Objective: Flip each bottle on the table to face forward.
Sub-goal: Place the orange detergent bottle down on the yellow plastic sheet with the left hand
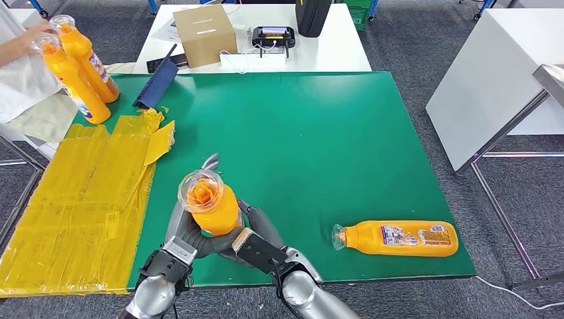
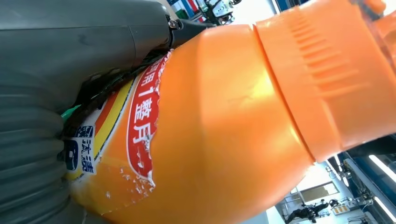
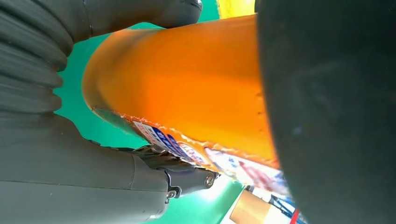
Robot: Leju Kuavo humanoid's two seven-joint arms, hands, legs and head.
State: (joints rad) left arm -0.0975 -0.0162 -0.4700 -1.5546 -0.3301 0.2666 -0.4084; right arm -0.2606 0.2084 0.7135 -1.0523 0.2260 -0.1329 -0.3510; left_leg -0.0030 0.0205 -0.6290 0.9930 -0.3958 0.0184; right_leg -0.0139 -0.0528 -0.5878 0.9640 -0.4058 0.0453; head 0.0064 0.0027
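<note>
An orange bottle (image 1: 209, 201) with a clear cap stands upright near the front of the green table (image 1: 299, 133), lifted between both hands. My left hand (image 1: 184, 232) grips it from the left and my right hand (image 1: 256, 236) from the right. The left wrist view shows the bottle (image 2: 224, 130) close up with its torn red label, the thumb (image 2: 84, 42) against it. In the right wrist view the bottle (image 3: 187, 88) lies between the thumb (image 3: 93, 182) and a dark finger (image 3: 336, 112). A second orange bottle (image 1: 399, 238) lies on its side at the front right, label up.
Two more orange bottles (image 1: 76, 66) stand at the back left, a person's hand (image 1: 30, 36) on their caps. Yellow sheets (image 1: 80, 193) cover the table's left side, with a blue folder (image 1: 156, 85) behind them. A white table (image 1: 266, 40) behind holds a cardboard box (image 1: 205, 33).
</note>
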